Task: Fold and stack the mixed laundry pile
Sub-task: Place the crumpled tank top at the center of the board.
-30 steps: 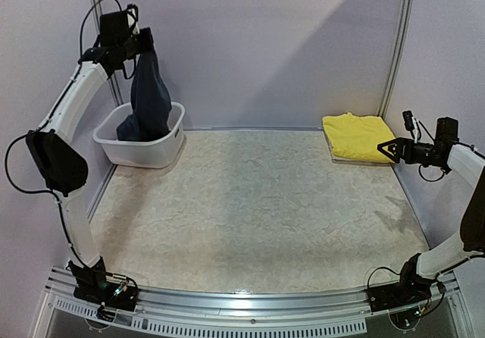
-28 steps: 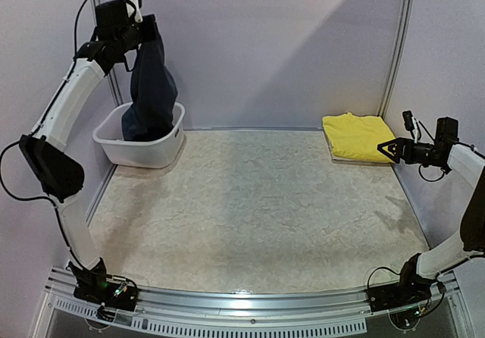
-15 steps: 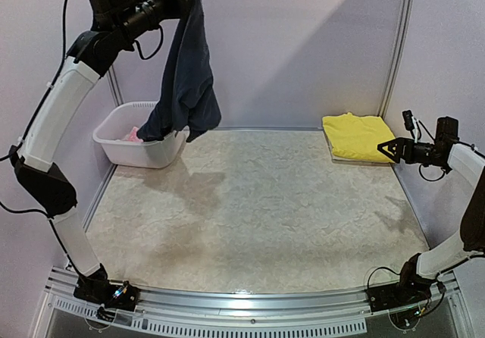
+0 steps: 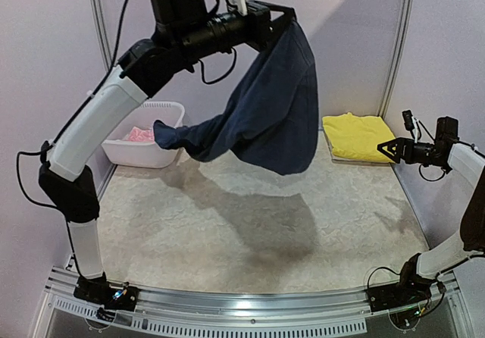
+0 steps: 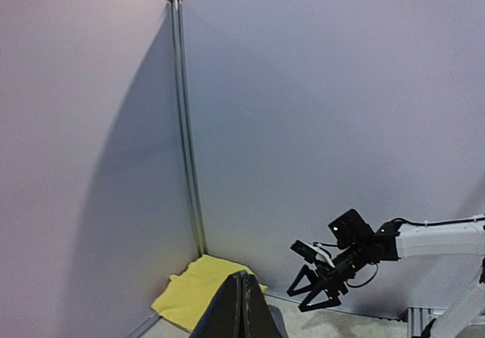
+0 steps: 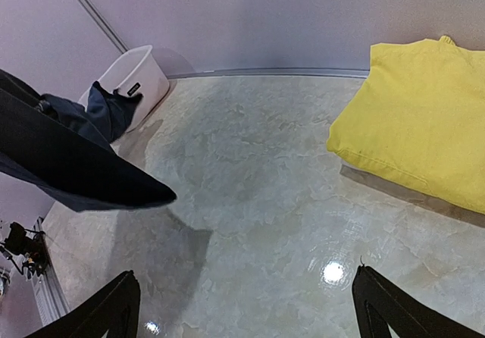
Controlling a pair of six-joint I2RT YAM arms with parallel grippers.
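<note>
Above the middle of the table, toward 12 o'clock, the left gripper holds the navy garment high in the air, with its jaws closed tight on the top edge of the cloth. One second ago this garment was hanging straight over the white basket at 10 o'clock, with its lower end inside. Now it has swung out and spreads wide; only its tail trails back toward the basket, and I cannot tell if it touches the rim. I judge that the taking-out is nearly done and that this piece next needs to be laid flat for folding. In the basket only the pink garment is visible; whether more lies under it I cannot tell. The yellow garment lies folded at 2 o'clock and seems to be the start of the stack. The right gripper has not moved: it waits at 3 o'clock, just beside the yellow garment, with jaws wide apart and holding nothing.
</note>
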